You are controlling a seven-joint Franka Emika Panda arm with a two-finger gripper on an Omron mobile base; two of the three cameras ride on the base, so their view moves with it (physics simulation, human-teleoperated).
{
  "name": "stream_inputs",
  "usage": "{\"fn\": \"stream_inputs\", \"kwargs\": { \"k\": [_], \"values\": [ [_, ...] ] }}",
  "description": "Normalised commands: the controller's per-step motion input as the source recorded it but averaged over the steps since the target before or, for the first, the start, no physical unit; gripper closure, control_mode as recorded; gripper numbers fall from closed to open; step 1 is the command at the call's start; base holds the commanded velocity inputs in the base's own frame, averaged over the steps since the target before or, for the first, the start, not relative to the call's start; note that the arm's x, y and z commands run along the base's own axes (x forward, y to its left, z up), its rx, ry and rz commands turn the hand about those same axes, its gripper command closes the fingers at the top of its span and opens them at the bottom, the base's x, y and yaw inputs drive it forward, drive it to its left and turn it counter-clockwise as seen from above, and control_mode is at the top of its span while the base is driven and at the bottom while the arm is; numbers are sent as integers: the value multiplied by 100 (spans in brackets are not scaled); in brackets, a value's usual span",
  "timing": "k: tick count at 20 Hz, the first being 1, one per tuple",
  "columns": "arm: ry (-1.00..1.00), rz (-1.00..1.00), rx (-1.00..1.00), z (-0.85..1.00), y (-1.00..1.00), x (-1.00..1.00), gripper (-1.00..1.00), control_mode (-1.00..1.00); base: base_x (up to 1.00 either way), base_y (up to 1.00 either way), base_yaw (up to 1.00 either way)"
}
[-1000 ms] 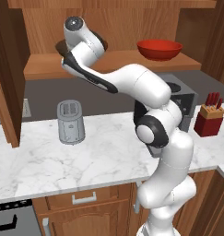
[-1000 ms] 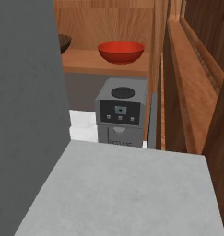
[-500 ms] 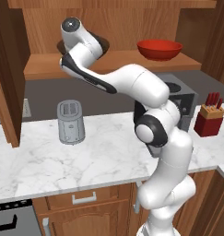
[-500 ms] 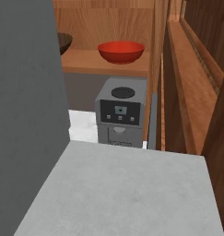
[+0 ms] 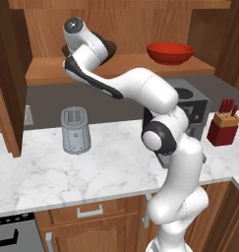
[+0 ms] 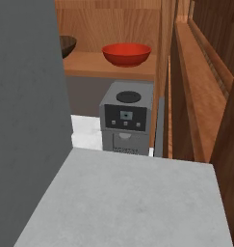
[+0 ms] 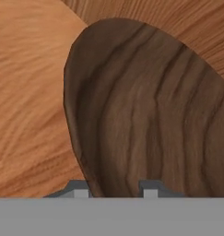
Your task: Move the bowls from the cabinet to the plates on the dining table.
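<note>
Hand view, pincer [image 7: 112,192] now narrowed astride brown bowl [image 7: 150,115] rim

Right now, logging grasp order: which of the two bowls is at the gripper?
The dark brown wood-grained bowl, at the shelf's left end with the gripper straddling its rim. The red bowl sits apart, further right.

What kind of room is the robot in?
It looks like a kitchen. There's a toaster on a marble counter, a coffee machine beside it, a knife block, and bowls on a wooden cabinet shelf above.
</note>
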Motion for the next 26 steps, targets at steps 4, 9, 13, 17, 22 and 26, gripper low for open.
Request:
{"fn": "stream_inputs", "kwargs": {
  "k": [4, 9, 13, 17, 22, 26],
  "values": [
    [-1, 0, 0, -6, -17, -2, 100, -100, 0, 0, 0],
    [-7, 0, 0, -13, -23, -31, 100, -100, 0, 0, 0],
    [-9, 0, 0, -12, -21, -58, 100, -100, 0, 0, 0],
    [-6, 0, 0, -16, -20, -69, 100, -100, 0, 0, 0],
    [-1, 0, 1, -4, -25, -77, 100, -100, 0, 0, 0],
    [-3, 0, 3, 0, -38, -78, 100, -100, 0, 0, 0]
  ]
}}
